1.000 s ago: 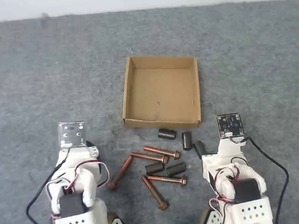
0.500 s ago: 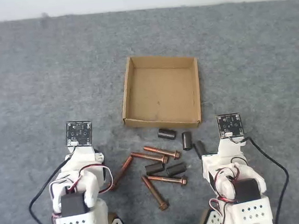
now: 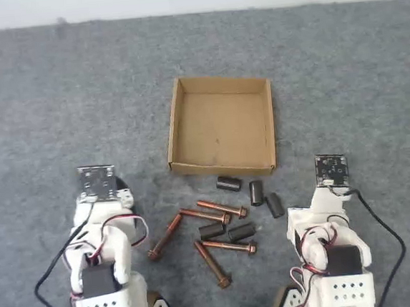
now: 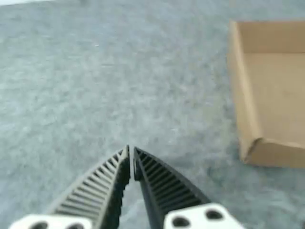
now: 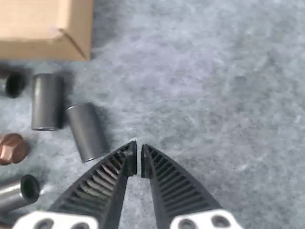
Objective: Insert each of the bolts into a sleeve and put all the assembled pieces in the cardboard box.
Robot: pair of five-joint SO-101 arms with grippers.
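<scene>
Several copper bolts [image 3: 223, 209] and several dark sleeves [image 3: 241, 231] lie loose on the grey mat, just in front of the cardboard box [image 3: 224, 167], which holds nothing. My left gripper [image 4: 131, 155] is shut and empty, low over bare mat to the left of the box's near corner [image 4: 252, 148]. My right gripper [image 5: 138, 149] is shut and empty too, its tip just right of the rightmost sleeve [image 5: 86, 131]. Another sleeve [image 5: 47, 101] lies beside that one, and a bolt head [image 5: 10, 149] shows further left. In the high view the left arm [image 3: 100, 227] and the right arm [image 3: 333, 221] flank the pile.
Grey mat stretches wide on both sides of the box and behind it. The mat's far edge [image 3: 193, 14] meets a pale wall. Both arm bases stand at the near edge.
The right arm has swung to the right, away from the sleeves. The left wrist shifted right, then came back left. Bolts, sleeves and box have not moved.
</scene>
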